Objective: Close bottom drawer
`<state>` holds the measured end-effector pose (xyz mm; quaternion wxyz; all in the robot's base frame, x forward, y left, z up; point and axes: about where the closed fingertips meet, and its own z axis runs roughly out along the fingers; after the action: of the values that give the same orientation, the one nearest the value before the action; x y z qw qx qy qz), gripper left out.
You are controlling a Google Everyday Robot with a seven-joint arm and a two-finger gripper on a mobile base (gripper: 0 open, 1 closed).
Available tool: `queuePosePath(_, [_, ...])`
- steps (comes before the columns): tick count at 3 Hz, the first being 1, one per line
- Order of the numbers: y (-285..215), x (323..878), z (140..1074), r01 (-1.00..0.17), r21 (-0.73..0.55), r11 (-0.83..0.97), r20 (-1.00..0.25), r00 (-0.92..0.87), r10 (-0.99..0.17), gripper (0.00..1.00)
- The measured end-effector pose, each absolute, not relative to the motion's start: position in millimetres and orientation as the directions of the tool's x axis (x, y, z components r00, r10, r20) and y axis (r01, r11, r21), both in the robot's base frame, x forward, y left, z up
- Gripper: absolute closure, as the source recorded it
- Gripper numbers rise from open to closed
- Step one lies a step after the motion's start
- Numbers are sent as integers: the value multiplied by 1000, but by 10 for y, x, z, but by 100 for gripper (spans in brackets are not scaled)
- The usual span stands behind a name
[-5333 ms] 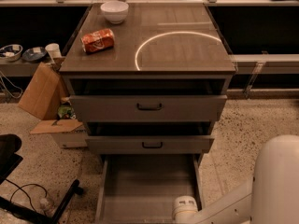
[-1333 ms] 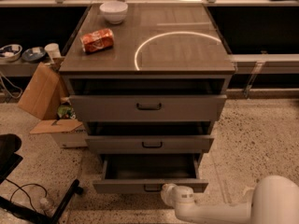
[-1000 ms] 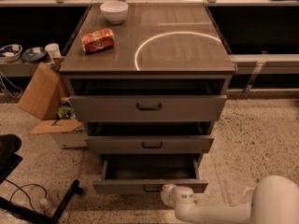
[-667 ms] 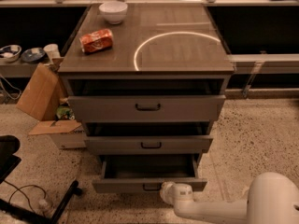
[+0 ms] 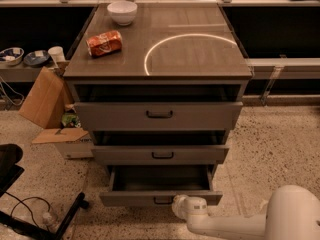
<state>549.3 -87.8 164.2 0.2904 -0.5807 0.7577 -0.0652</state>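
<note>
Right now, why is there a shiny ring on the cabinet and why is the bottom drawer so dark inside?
In the camera view, the bright ring on the cabinet top looks like a lamp's reflection; the bottom drawer is dark inside, shaded by the drawer above; the robot's hand, at its front right of the handle, is brightly lit.

Dim warm light, ring glare on cabinet top [image 5: 200,59], pale gripper [image 5: 181,207] by bottom drawer [image 5: 130,199]
</note>
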Motion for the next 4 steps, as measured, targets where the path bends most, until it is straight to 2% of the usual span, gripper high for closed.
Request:
queuePosePath(2, [-877,5493,1642,-842,-436,317,-364,-157,-918,5])
queuePosePath(3, [-877,5493,1642,-842,-436,317,-364,-157,-918,0])
queuePosePath(4, [-877,5493,1642,-842,-436,317,-365,-157,-918,0])
